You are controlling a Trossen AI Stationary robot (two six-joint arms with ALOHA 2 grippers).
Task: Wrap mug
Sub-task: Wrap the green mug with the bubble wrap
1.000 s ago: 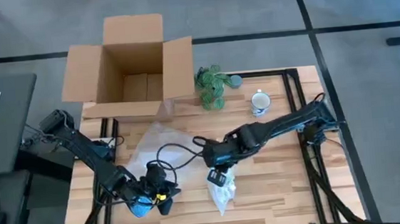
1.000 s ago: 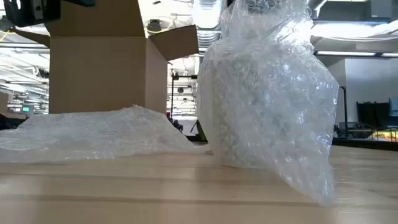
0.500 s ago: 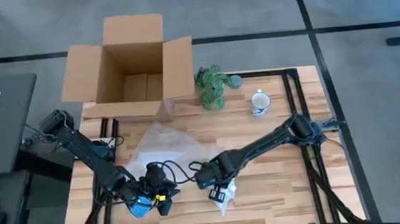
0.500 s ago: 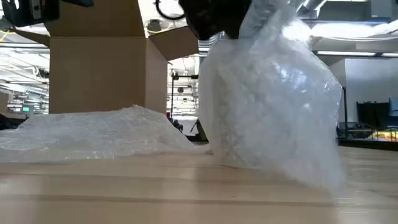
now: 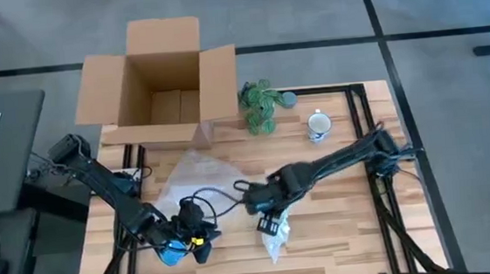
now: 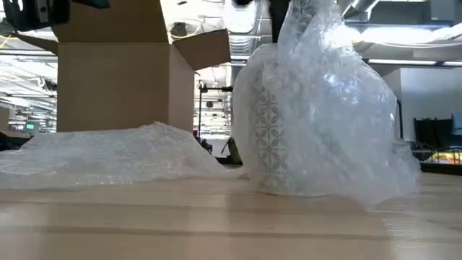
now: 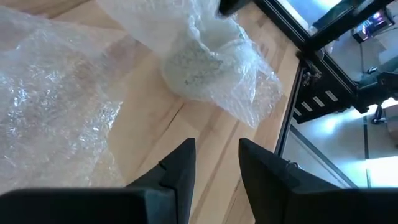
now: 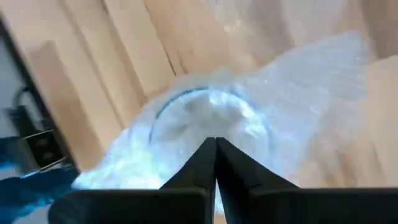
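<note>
Two tools are working at the desk (image 5: 338, 208). The right tool (image 5: 267, 216) is sitting right over a mug (image 6: 278, 141) wrapped in bubble wrap (image 6: 325, 108), with its fingers (image 8: 214, 168) pressed together, pushing down on the top of the wrap. The wrapped mug is standing on the desk near its front edge. The left tool (image 7: 214, 165) is waiting just beside it at the front left, its fingers a little apart and holding nothing. More bubble wrap (image 5: 191, 180) is lying flat close by. Farther back, another mug (image 5: 319, 125), a green plant (image 5: 260, 105) and an open cardboard box (image 5: 166, 82) are sitting.
</note>
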